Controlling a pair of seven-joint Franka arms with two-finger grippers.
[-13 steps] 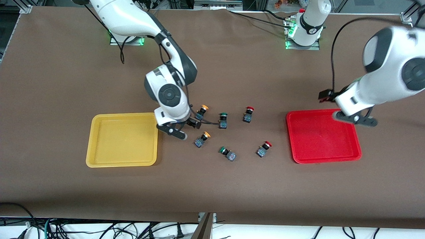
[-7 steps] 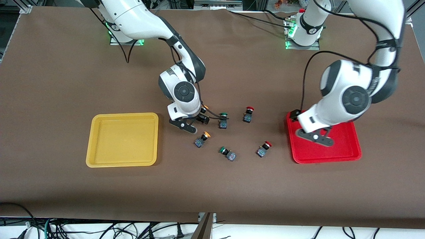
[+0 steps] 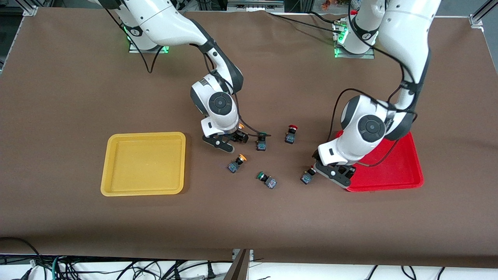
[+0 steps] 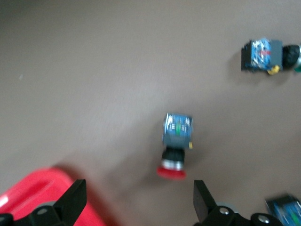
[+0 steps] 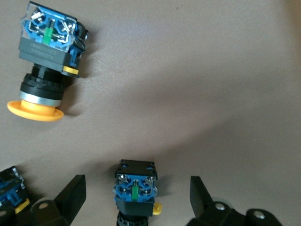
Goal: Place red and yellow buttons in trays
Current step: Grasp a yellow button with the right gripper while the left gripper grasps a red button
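I see the brown table [image 3: 78, 97] filling the front view, with both arms reaching down onto its middle. The yellow tray [image 3: 113, 171] lies flat toward the right arm's end and the red tray [image 3: 404, 171] toward the left arm's end, both with nothing in them that I can make out; the left arm's wrist covers part of the red tray's rim. The left gripper [image 3: 330, 173] sits low just beside that tray's edge, over the table next to the nearer red button [image 3: 307, 177]. In the left wrist view its fingers [image 4: 75, 200] are spread wide, gripping nothing, and that red button [image 4: 176, 141] lies on its side between them and a little ahead, cap toward the camera. The right gripper [image 3: 223, 142] is low over the farther yellow button [image 3: 240, 126], which its wrist mostly hides in the front view. In the right wrist view its fingers [image 5: 73, 193] are also parted and holding nothing, with a blue-based button [image 5: 135, 193] directly between them, its cap out of sight. The nearer yellow button [image 3: 236, 163] lies on the table closer to the front camera, on its side. The farther red button [image 3: 290, 134] rests on the table between the two grippers. One green button [image 3: 261, 141] lies just beside the right gripper, and the other green button [image 3: 266, 179] lies nearest the front camera, between the nearer yellow and nearer red ones.
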